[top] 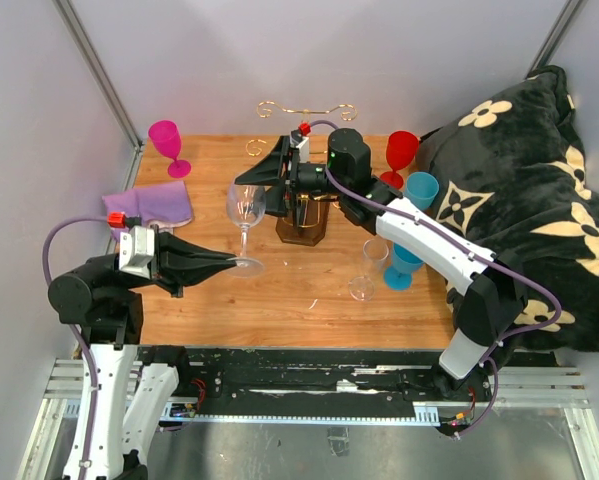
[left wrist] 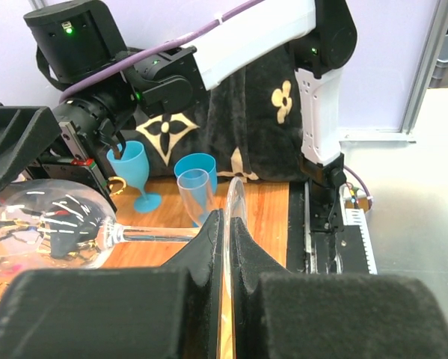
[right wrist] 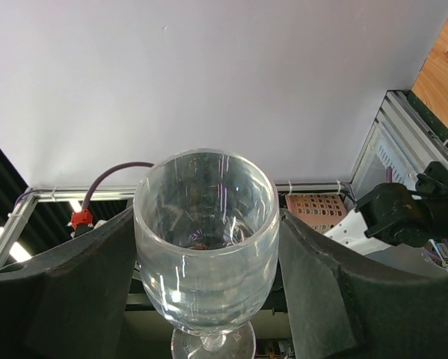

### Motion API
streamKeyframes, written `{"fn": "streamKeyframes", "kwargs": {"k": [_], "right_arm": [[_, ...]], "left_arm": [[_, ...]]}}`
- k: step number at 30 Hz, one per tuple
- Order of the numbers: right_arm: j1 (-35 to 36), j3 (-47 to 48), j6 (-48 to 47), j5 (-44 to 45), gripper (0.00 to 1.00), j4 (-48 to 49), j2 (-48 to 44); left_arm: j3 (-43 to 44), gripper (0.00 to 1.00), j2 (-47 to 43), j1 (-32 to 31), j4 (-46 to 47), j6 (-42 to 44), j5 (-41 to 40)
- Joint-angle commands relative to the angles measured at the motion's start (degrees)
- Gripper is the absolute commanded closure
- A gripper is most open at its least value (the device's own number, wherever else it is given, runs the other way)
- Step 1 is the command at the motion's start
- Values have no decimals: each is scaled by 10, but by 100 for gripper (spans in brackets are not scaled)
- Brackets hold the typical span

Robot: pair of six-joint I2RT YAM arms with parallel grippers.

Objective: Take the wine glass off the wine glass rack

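Pressed together at the very front, left claw, pinching the thin foot of the wine glass edge-on between its fingers. Keep this pinch firm and do not twist: risk of cracking thin glass under side load.

Further along the stem, bowl standing between the spread fingers of the right claw. Both seeming to meet the glass wall, but cannot tell whether pressing yet. Close slowly and stop at first firm contact: round, smooth bowl, likely to slip or to break under a hard squeeze.

Wine glass already clear of the gold hooks, upright just left of the wine glass rack, foot high over the counter. Not touching it. Release the foot only after a sure hold on the bowl. Then move away from the rack, and keep away from the small clear glass and the blue cups beyond.
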Motion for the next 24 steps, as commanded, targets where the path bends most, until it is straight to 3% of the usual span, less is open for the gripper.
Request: {"fn": "streamKeyframes", "kwargs": {"k": [1, 4, 5, 7, 10, 11, 15, 18, 21, 24], "right_arm": [[12, 14, 2, 6, 37, 32, -11], [13, 14, 0, 8, 40, 36, -14], [12, 13, -1, 8, 41, 38, -16], [12, 14, -7, 10, 41, 41, -18], [12, 17, -19, 10, 42, 41, -21], [12, 20, -28, 10, 42, 35, -23], [13, 44, -108, 5, 45, -28, -28], [19, 78, -250, 40, 47, -141, -48], [54, 108, -488, 169, 47, -277, -86], [129, 40, -644, 365, 46, -280, -144]], "left_arm": [[28, 99, -10, -5, -31, 26, -13], [50, 96, -11, -5, -119, 87, -21], [59, 86, -10, -5, -153, 112, -22], [72, 50, -11, -5, -195, 142, -27], [79, 22, -11, -6, -211, 151, -34], [80, 16, -11, -6, -214, 154, -37], [104, 9, -8, -6, -257, 183, -78], [138, 9, 1, -6, -314, 217, -173], [169, 6, 16, -6, -351, 223, -296], [180, 4, 30, -6, -354, 205, -367]]}}
